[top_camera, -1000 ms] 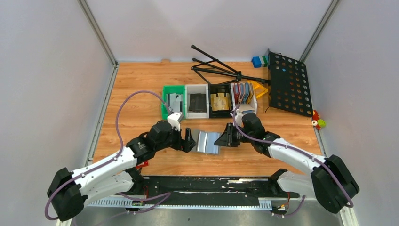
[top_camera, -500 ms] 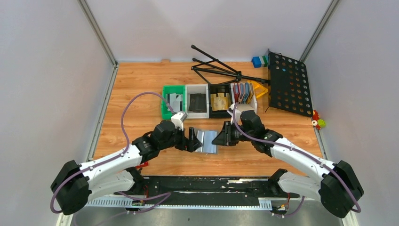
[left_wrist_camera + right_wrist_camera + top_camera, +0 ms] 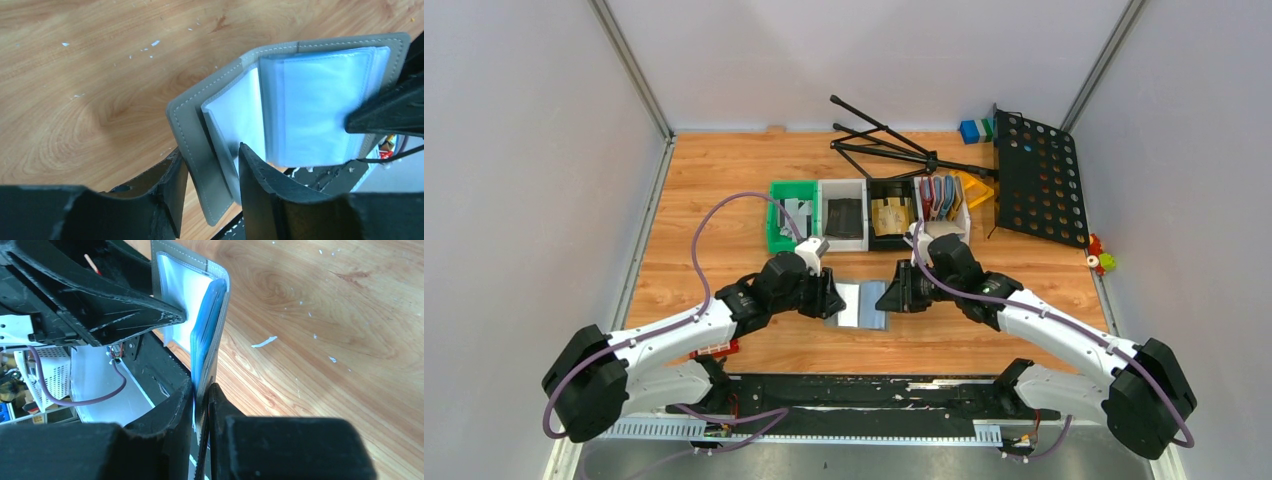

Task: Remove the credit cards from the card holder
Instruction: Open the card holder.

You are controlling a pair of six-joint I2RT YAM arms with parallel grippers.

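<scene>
Gripping card holder [image 3: 300,100], cards hidden inside sleeves

I see card holder [image 3: 859,303] at frame centre, left gripper [image 3: 829,297] at its left edge, right gripper [image 3: 894,296] at right edge; row of bins [image 3: 867,214] just above.

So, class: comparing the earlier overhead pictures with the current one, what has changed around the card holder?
The left gripper moved inward along the table and now straddles the card holder's left flap. The right gripper stayed clamped on its right edge, shifting only slightly. The holder remains open; the bins are unchanged.
</scene>
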